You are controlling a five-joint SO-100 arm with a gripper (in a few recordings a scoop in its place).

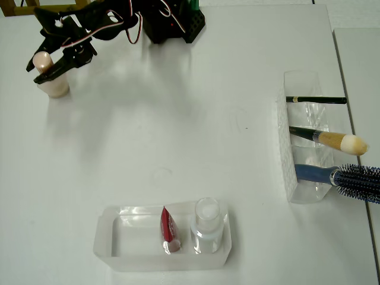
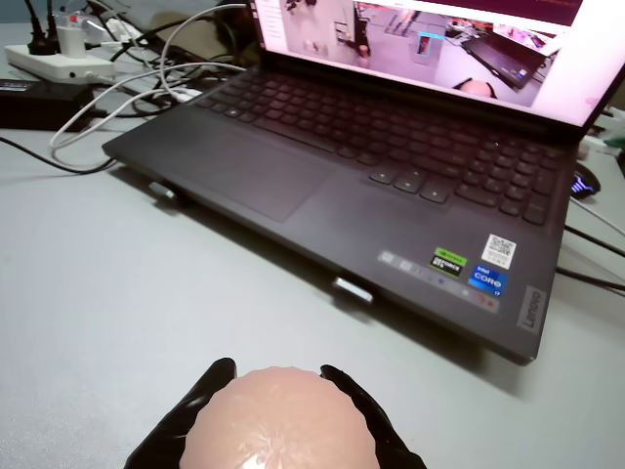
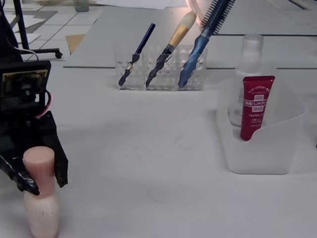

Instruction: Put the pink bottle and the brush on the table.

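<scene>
Nearest the wrist camera, the rounded pink cap of the pink bottle (image 2: 281, 420) is seen between two black fingers (image 2: 186, 410), one at each side of it. From the fixed view the bottle (image 3: 41, 201) is seen standing upright on the white table (image 3: 148, 163) at the lower left, its cap flanked closely by the fingers of the black gripper (image 3: 40, 171); whether the cap is actually clamped or the fingers stand slightly off it cannot be told. From overhead the bottle (image 1: 52, 80) is found near the table's (image 1: 178, 130) upper left corner, under the gripper (image 1: 47, 66). At the right side of the overhead view a clear holder (image 1: 297, 178) is placed, in which three items are leaned: a thin black stick (image 1: 317, 100), the brush (image 1: 332, 140) with its dark handle, golden ferrule and cream tip, and a blue hairbrush (image 1: 350, 178). The brush is held in the middle compartment, between the other two, well apart from the bottle. Near the bottom edge a clear tray (image 1: 119, 237) is set, and in it a red tube (image 1: 168, 228) and a clear bottle with a white cap (image 1: 208, 222) are kept side by side. Beyond the bottle in the wrist view, a dark laptop (image 2: 391, 166) is seen on the table, with cables (image 2: 127, 88) lying to its left.
</scene>
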